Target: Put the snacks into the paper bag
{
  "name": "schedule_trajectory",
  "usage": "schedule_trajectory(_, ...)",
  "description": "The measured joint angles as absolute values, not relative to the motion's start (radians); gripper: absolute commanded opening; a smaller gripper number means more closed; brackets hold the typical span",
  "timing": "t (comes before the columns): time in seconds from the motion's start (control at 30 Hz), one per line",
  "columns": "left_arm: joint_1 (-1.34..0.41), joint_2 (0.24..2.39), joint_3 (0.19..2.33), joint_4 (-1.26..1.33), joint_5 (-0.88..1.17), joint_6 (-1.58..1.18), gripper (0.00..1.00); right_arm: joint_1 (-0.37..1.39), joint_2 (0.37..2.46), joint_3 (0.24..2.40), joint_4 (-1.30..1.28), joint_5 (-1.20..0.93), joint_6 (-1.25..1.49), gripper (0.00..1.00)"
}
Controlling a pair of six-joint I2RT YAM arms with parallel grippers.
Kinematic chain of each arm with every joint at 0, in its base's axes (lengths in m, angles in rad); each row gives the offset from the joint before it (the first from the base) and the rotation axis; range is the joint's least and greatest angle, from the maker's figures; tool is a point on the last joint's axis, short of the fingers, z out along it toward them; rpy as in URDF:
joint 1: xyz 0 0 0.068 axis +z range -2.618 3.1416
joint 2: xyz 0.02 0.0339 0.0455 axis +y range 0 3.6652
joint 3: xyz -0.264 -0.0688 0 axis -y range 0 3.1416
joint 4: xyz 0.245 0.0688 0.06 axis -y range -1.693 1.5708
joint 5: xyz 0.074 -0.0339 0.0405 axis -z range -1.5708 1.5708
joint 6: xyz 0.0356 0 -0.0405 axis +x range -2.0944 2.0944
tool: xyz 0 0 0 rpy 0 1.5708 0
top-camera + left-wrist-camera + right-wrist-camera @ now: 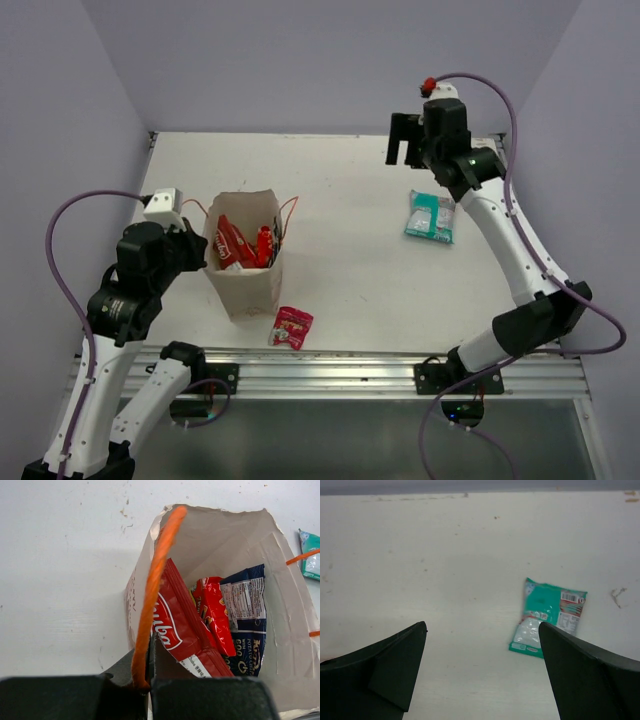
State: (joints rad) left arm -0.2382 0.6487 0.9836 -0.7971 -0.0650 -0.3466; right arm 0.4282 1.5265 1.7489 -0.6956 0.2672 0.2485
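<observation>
A scuffed white table (350, 200) sits between pale lavender walls (300, 60). At centre left the tan paper bag (243, 285) stands upright, holding the red-and-white chip bag (172, 625), red packet (215, 615) and dark blue packet (245, 615). The left gripper (149, 680) pinches its orange string handle (155, 575). The right gripper (482, 627) hangs spread wide at upper right, near the teal-and-white packet (431, 216). The pink packet (291, 327) lies just below the bag.

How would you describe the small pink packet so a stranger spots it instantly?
Find the paper bag on the left of the table. The small pink packet lies flat beside its near corner, by the table's edge. The only other loose one, the teal packet, lies far right.
</observation>
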Motion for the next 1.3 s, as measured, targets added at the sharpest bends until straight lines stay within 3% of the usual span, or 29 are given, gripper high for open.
schedule_trajectory(0.2,-0.238,0.649,0.991,-0.807,-0.088,-0.346,0.00,0.287,1.673,1.571,-0.631,0.222,0.240,0.99)
schedule_trajectory(0.4,-0.238,0.640,0.998,-0.831,-0.121,-0.351,0.00,0.234,1.913,1.553,-0.598,0.199,0.238,0.99)
schedule_trajectory(0.63,-0.238,0.613,1.014,-0.876,-0.162,-0.372,0.00,0.163,2.001,1.549,-0.582,0.211,0.234,0.97)
schedule_trajectory(0.73,-0.238,0.612,1.020,-0.887,-0.172,-0.381,0.00,0.152,2.020,1.541,-0.575,0.218,0.226,0.72)
schedule_trajectory(0.83,-0.238,0.613,1.021,-0.890,-0.175,-0.385,0.00,0.149,2.038,1.518,-0.565,0.242,0.209,0.28)
schedule_trajectory(0.97,-0.238,0.616,1.021,-0.891,-0.176,-0.386,0.00,0.142,2.014,1.495,-0.554,0.263,0.197,0.00)
schedule_trajectory(1.3,-0.238,0.616,1.021,-0.888,-0.164,-0.386,0.00,0.197,1.775,1.388,-0.604,0.057,0.185,0.00)
